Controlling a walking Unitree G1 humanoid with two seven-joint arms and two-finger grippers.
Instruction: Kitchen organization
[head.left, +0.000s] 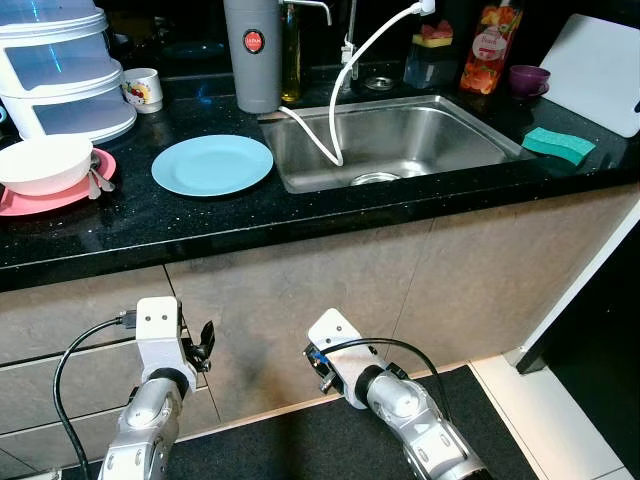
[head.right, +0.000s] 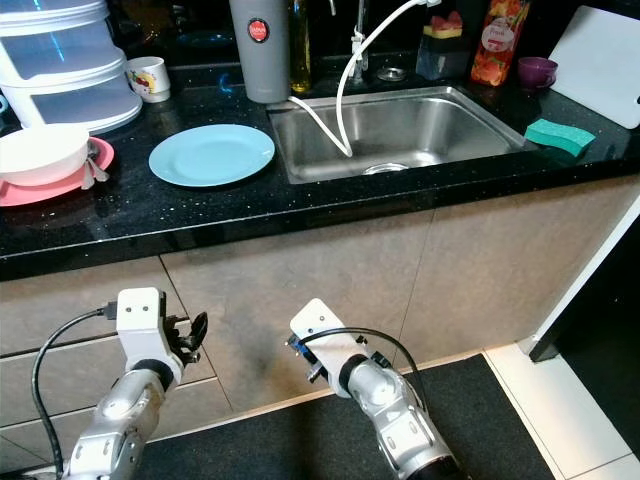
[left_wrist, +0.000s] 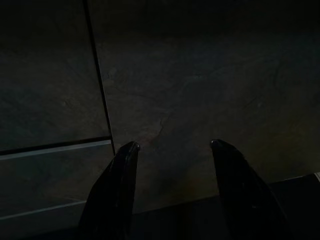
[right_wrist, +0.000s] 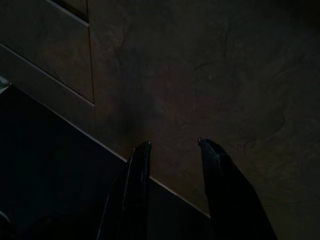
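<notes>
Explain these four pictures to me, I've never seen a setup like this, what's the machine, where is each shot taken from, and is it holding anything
This is a humanoid robot standing at a kitchen counter. The two bright pictures come from the two eyes of a camera on its head, looking down, so they show the same scene. The silver arms at the bottom are its own: the left claw and the right claw hang low in front of the cabinet doors.

The two dark pictures come from cameras on each wrist, looking along the black fingers. Both claws are open and hold nothing.

On the black counter lie a blue plate, a white bowl on a pink plate, a mug and a green sponge. The steel sink has a white hose hanging into it.
</notes>
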